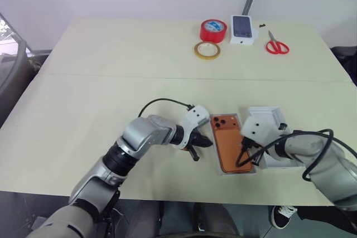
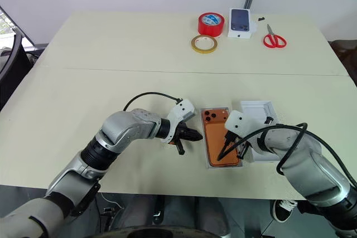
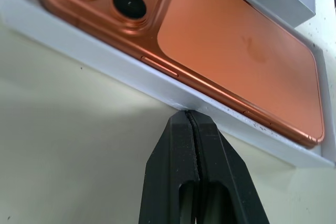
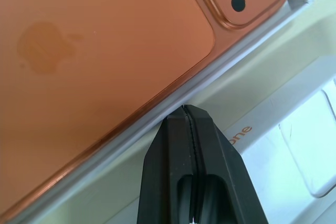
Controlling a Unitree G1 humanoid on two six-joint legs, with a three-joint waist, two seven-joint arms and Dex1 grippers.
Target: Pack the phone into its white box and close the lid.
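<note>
1. The phone [image 1: 231, 144] lies face down in the white box [image 2: 210, 165], camera end away from the robot, long axis running near-to-far on the table [image 1: 111, 82].
2. The left gripper [image 1: 202, 142] has its fingers pressed together, empty, tips at the box's left long wall.
3. The right gripper [image 1: 244, 156] is likewise pinched closed, empty, tips at the right long wall.
4. The lid [image 2: 262, 110] sits just right of the box, under the right arm.
5. My call: the right arm is nearer the lid; the lid has to travel left over the box, long axes parallel.
</note>
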